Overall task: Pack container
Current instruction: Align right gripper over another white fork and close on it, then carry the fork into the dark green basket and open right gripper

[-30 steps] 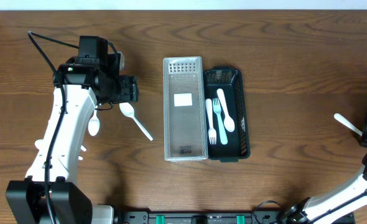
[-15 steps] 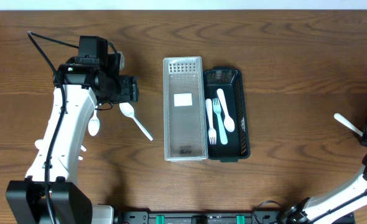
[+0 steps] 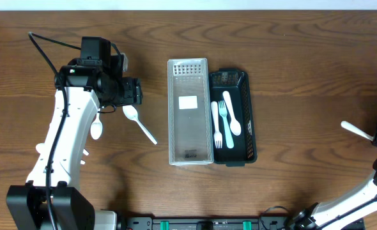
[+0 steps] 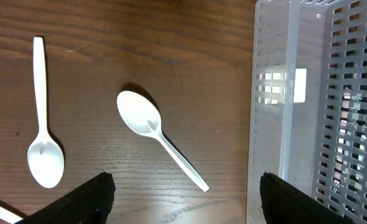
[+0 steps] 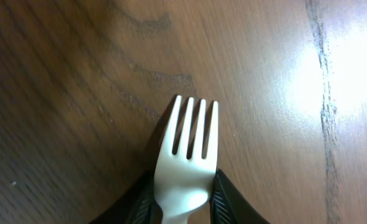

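Two spoons (image 4: 151,126) (image 4: 45,160) beneath the wide-spread left pincer (image 4: 185,202), one fork (image 5: 186,158) tight in the right pincer (image 5: 182,204)

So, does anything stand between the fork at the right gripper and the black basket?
Nothing visible does. The right gripper grips the white fork near the right edge of the table; overhead, no object lies between it and the black basket, which is open on top.

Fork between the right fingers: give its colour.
The fork is white, clearest in the right wrist view.
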You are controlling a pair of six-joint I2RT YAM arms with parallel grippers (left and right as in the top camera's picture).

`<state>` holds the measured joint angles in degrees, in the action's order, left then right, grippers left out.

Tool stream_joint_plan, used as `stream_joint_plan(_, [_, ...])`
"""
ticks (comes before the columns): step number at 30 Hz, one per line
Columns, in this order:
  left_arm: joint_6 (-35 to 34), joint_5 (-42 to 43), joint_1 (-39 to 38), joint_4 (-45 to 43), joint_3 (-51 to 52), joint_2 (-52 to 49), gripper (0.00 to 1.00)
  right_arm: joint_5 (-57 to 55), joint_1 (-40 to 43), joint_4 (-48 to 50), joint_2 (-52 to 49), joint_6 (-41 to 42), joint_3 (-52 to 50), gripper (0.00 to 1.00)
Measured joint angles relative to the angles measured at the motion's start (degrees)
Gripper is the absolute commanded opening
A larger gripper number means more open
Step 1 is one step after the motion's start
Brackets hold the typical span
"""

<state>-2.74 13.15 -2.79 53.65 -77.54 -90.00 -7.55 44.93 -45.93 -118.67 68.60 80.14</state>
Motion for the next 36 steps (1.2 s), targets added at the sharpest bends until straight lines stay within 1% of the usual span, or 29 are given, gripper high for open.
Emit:
stream_joint_plan(5, [0.00, 0.00, 0.00, 0.00, 0.00, 0.00, 0.77, 0.00, 0.00, -0.02, 0.00, 0.02, 0.00, 0.17])
stream_joint_plan(8, [0.00, -0.02, 0.00, 0.00, 0.00, 0.00, 0.77, 0.02, 0.00, 0.00, 0.00, 0.02, 0.00, 0.11])
stream_joint_plan(11, [0.00, -0.02, 0.00, 0.00, 0.00, 0.00, 0.77, 0.02, 0.00, -0.02, 0.00, 0.02, 0.00, 0.08])
stream_joint_plan(13, [0.00, 0.00, 0.00, 0.00, 0.00, 0.00, 0.77, 0.09, 0.00, 0.00, 0.00, -0.13, 0.00, 0.02])
stream_joint_plan(14, [0.00, 0.00, 0.00, 0.00, 0.00, 0.00, 0.77, 0.13, 0.00, -0.02, 0.00, -0.24, 0.00, 0.01])
stream_joint_plan(27, [0.00, 0.00, 0.00, 0.00, 0.00, 0.00, 0.77, 0.15, -0.50, 0.00, 0.02, -6.12, 0.00, 0.01])
stream_joint_plan(32, [0.00, -0.02, 0.00, 0.00, 0.00, 0.00, 0.77, -0.61, -3.30, 0.15, 0.42, -10.38, 0.00, 0.01])
stream_joint_plan(36, [0.00, 0.00, 0.00, 0.00, 0.00, 0.00, 0.77, -1.73, -7.37, 0.61, 3.04, -15.69, 0.00, 0.01])
